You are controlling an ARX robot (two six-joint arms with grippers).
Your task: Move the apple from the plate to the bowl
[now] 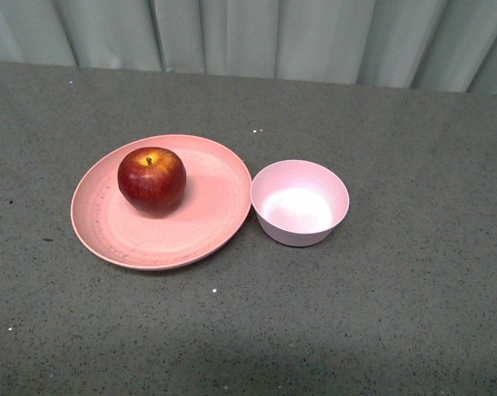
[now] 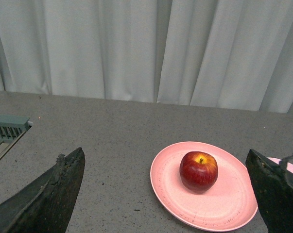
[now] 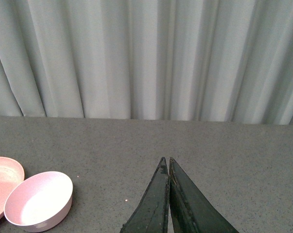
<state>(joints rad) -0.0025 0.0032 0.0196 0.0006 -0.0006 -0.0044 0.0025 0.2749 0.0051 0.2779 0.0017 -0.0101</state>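
A glossy dark red apple (image 1: 152, 180) with a yellow patch at its stem sits upright on the wide pink plate (image 1: 207, 219), toward the plate's left side. The small pale pink bowl (image 1: 300, 202) stands empty just right of the plate, nearly touching its rim. Neither arm shows in the front view. In the left wrist view my left gripper (image 2: 165, 158) is open, its dark fingers (image 2: 63, 182) wide apart, with the apple (image 2: 198, 170) and plate (image 2: 224, 204) ahead between them. My right gripper (image 3: 165, 160) is shut on nothing, the bowl (image 3: 39, 199) off to its side.
A grey speckled tabletop (image 1: 396, 313) carries everything, with a pale pleated curtain (image 1: 248, 33) along its far edge. A grey-green slatted fixture (image 2: 5, 128) sits at the table's side in the left wrist view.
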